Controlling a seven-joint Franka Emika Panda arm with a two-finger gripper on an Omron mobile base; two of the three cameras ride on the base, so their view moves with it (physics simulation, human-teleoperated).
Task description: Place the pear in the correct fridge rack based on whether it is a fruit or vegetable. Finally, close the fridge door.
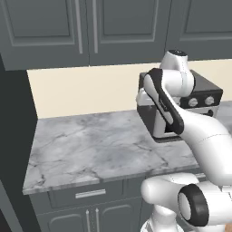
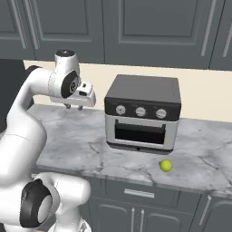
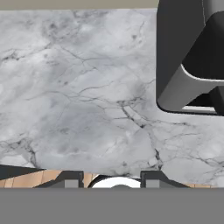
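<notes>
The pear [image 2: 166, 166], small and yellow-green, lies on the marble counter [image 2: 77, 140] near its front edge, in front of the toaster oven's right side. My gripper [image 2: 74, 107] hangs above the counter well to the left of the oven, far from the pear, pointing down. In the hand view its fingertips [image 3: 72, 183] stand apart against the wooden floor and my white base with nothing between them, so the gripper [image 3: 111, 181] is open. The fridge rack and the fridge door are out of view.
A dark toaster oven [image 2: 142, 113] with three knobs stands at the back of the counter, and it also appears behind my arm [image 1: 199, 97]. Grey wall cabinets [image 2: 136, 27] hang above. A tall dark panel [image 1: 16, 127] borders the counter's left end.
</notes>
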